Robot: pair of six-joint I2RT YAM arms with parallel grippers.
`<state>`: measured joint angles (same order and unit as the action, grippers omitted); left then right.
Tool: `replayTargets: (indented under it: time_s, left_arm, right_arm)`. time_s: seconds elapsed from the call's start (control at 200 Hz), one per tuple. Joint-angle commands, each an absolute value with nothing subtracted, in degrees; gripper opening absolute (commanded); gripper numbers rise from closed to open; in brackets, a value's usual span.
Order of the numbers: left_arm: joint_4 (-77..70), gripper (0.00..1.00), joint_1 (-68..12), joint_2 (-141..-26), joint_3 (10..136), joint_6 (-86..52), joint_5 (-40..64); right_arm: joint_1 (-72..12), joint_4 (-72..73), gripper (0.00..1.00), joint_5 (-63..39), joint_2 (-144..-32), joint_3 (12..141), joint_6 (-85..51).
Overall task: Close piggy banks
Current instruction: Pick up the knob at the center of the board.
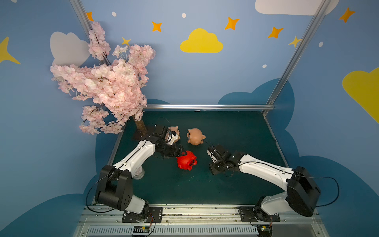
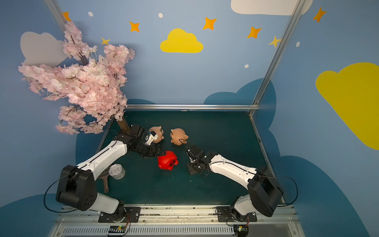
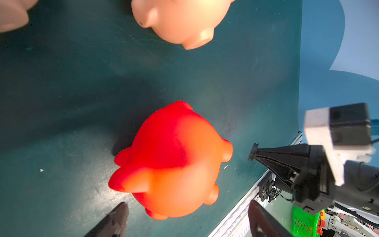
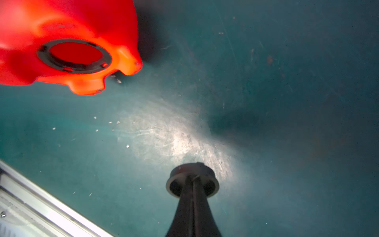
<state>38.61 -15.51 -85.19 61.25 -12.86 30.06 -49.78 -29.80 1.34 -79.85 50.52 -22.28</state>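
Hazard: the right hand [image 4: 192, 182] has only a narrow pinch on the dark round plug [image 4: 176, 176]. Pushed off-axis at the black-ringed belly opening [image 4: 74, 55], the plug may twist loose or seat askew.
Hazard: the red piggy bank [image 1: 185, 162] lies loose on its side and could roll away from the push.
Right hand: fingers together, clamped on the plug, short of the opening.
Left hand [image 1: 178, 152]: fingers apart, either side of the red bank's end; contact cannot be told.
Beyond, on the green surface [image 1: 246, 133]: peach-tan piggy bank [image 1: 195, 136]; second peach-tan bank [image 1: 174, 133], partly behind the left arm.
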Motion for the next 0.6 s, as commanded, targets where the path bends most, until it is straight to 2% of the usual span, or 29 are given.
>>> replayTargets:
  time_s: [0.0, 0.315, 0.591]
  left_arm:
    - [38.33, 0.90, -15.12, -84.10, 61.69, -12.66, 31.55]
    - [40.34, 0.90, -14.59, -84.81, 64.48, -11.89, 33.10]
    - [43.77, 0.90, -14.56, -86.70, 69.13, -9.65, 32.83]
  right_arm:
    - [-50.19, -21.43, 0.00, 2.54, -74.80, 46.70, -20.81]
    - [-50.19, -1.39, 0.00, 5.96, -62.68, 31.83, -16.99]
    - [-50.16, 14.78, 0.00, 6.01, -63.23, 24.15, -10.92]
